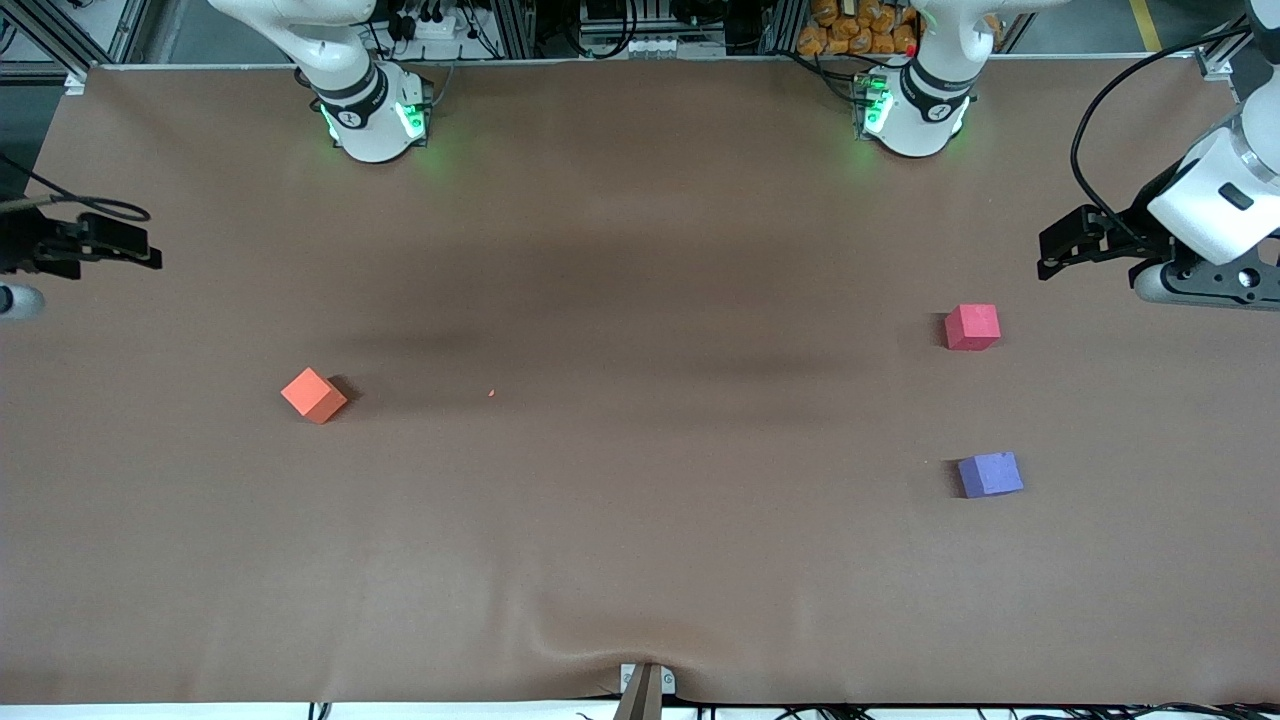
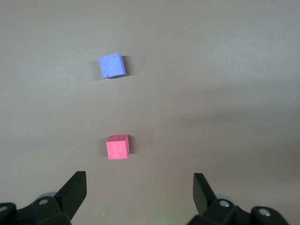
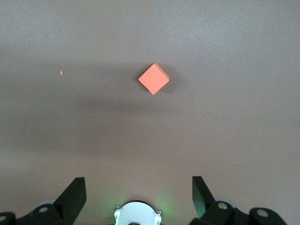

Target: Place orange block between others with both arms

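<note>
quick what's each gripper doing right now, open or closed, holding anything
Left gripper: open, holding nothing, up over the table's edge near the red-pink cube.
Right gripper: open, holding nothing, up at its own end; the orange block lies untouched.

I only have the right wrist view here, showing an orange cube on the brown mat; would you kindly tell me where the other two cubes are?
Observer: The red-pink cube and the purple-blue cube both sit toward the left arm's end of the table, with the purple-blue one nearer the front camera.
Operator: Thank you, is there a gap between them?
Observer: Yes, they are apart, with bare mat between them.
Operator: Where is the left tool?
Observer: The left tool is open, empty, and up in the air at its end of the table, near the red-pink cube.
Operator: And the orange cube?
Observer: The orange cube rests alone toward the right arm's end.
</note>
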Tool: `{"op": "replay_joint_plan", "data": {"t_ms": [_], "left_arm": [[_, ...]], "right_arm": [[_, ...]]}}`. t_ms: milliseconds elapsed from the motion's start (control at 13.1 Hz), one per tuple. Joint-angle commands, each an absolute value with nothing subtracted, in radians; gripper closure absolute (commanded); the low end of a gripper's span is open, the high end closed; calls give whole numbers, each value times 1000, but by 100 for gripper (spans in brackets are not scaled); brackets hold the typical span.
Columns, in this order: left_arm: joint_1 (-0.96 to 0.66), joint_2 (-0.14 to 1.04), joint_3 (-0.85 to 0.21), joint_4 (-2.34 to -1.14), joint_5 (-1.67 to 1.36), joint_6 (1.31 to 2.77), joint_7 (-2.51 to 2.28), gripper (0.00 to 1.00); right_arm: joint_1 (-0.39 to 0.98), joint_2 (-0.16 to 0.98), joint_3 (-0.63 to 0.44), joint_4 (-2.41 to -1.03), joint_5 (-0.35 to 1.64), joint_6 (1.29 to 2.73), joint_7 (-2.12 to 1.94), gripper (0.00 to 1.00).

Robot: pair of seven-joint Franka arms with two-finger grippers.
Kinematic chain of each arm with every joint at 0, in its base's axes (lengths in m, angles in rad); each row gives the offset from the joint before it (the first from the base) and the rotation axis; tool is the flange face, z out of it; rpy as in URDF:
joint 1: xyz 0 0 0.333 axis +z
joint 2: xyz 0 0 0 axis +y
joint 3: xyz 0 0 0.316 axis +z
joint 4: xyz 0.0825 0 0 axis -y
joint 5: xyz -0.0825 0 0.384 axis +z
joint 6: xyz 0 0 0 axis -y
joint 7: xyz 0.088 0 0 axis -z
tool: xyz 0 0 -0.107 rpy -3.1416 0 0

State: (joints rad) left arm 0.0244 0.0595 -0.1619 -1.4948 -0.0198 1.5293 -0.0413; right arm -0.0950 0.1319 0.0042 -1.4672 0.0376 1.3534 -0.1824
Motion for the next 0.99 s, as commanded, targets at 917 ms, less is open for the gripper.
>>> {"op": "replay_joint_plan", "data": {"t_ms": [917], "left_arm": [[23, 69, -164, -1470, -41, 1511, -57, 0]], "right_arm": [[-89, 563, 3, -1462, 23, 1604, -184, 0]]}}
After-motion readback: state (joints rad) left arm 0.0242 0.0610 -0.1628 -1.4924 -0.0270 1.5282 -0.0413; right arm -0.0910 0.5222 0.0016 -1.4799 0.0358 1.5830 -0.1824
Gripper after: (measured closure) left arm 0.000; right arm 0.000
